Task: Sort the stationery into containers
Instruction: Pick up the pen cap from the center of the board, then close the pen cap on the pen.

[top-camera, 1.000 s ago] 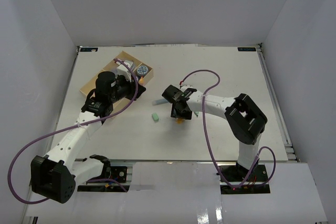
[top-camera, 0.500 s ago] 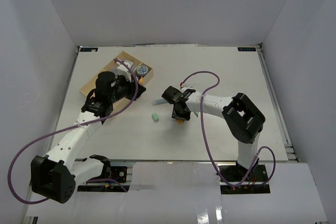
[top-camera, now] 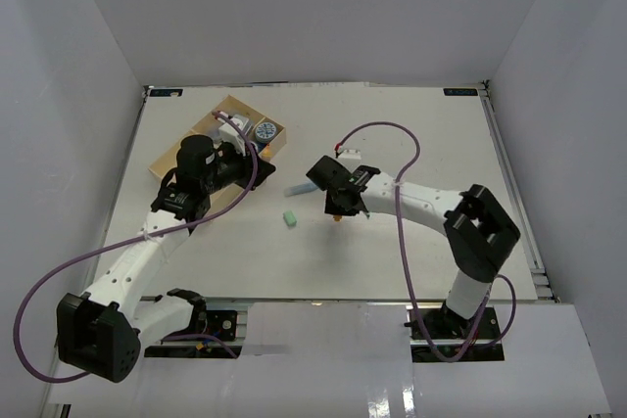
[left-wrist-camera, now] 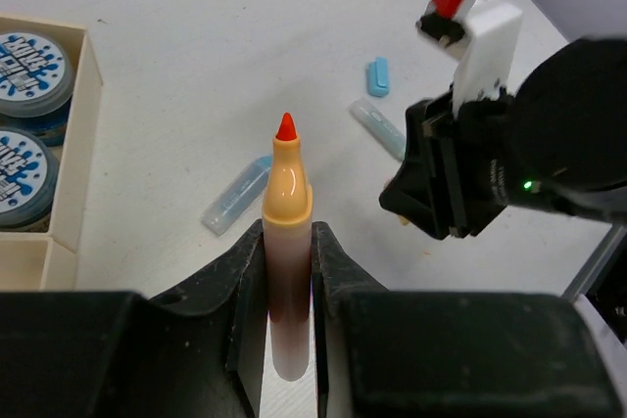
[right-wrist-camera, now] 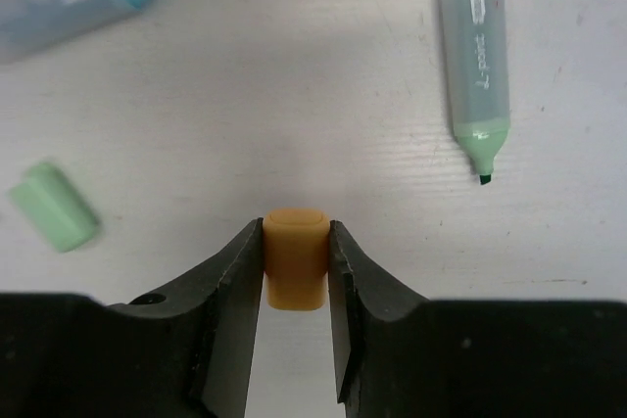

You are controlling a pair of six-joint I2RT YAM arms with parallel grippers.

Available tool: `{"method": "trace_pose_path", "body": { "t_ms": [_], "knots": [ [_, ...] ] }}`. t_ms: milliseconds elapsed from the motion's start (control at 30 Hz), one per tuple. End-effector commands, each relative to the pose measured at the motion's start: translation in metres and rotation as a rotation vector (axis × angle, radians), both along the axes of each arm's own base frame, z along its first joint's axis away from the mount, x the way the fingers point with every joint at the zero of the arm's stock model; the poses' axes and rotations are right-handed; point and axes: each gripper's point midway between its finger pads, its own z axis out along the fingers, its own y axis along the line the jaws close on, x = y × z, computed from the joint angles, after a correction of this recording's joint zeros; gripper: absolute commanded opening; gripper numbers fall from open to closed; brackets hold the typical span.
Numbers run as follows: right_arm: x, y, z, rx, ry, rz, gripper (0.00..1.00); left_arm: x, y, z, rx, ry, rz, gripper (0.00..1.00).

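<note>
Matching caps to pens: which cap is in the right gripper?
The orange cap, pinched by the right gripper; the green cap and blue cap lie loose.

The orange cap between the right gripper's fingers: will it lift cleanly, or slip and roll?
The orange cap looks like smooth hard plastic, so probably light, stiff and slippery. The right gripper pinches its rounded sides, so it might twist out. Dropped, it could roll.

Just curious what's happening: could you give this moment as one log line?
left gripper: holds uncapped orange marker | right gripper: closed on orange cap
</note>
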Motion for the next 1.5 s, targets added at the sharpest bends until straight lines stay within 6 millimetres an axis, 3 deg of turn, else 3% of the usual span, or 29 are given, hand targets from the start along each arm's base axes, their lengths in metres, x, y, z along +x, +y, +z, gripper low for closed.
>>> {"method": "trace_pose_path", "body": {
  "t_ms": [0, 133, 167, 233, 300, 533, 667, 767, 1200, 1467],
  "knots": [
    [0.031, 0.012, 0.086, 0.092, -0.290, 0.104, 0.08, -0.016, -0.012, 0.018, -0.051, -0.063, -0.108, 0.08],
    [0.042, 0.025, 0.176, 0.255, -0.540, 0.205, 0.08, -0.023, -0.020, 0.023, -0.077, -0.082, -0.173, 0.05],
    [0.042, 0.027, 0.187, 0.274, -0.582, 0.235, 0.08, -0.028, -0.023, 0.025, -0.088, -0.087, -0.199, 0.04],
    [0.045, 0.035, 0.236, 0.351, -0.741, 0.310, 0.08, -0.029, -0.025, 0.028, -0.099, -0.110, -0.219, 0.04],
    [0.046, 0.040, 0.269, 0.415, -0.859, 0.333, 0.08, -0.031, -0.028, 0.034, -0.120, -0.132, -0.239, 0.04],
    [0.044, 0.047, 0.343, 0.478, -1.090, 0.424, 0.13, -0.026, -0.043, 0.056, -0.159, -0.168, -0.307, 0.03],
    [0.047, 0.055, 0.359, 0.532, -1.117, 0.410, 0.15, -0.022, -0.045, 0.060, -0.166, -0.189, -0.304, 0.01],
    [0.045, 0.068, 0.362, 0.595, -1.127, 0.437, 0.09, -0.024, -0.042, 0.055, -0.166, -0.211, -0.286, 0.00],
    [0.033, 0.126, 0.354, 0.695, -1.086, 0.511, 0.08, -0.026, -0.024, 0.053, -0.136, -0.276, -0.180, 0.00],
    [0.026, 0.139, 0.349, 0.719, -1.075, 0.528, 0.08, -0.026, -0.022, 0.053, -0.131, -0.277, -0.168, 0.00]
  ]
}}
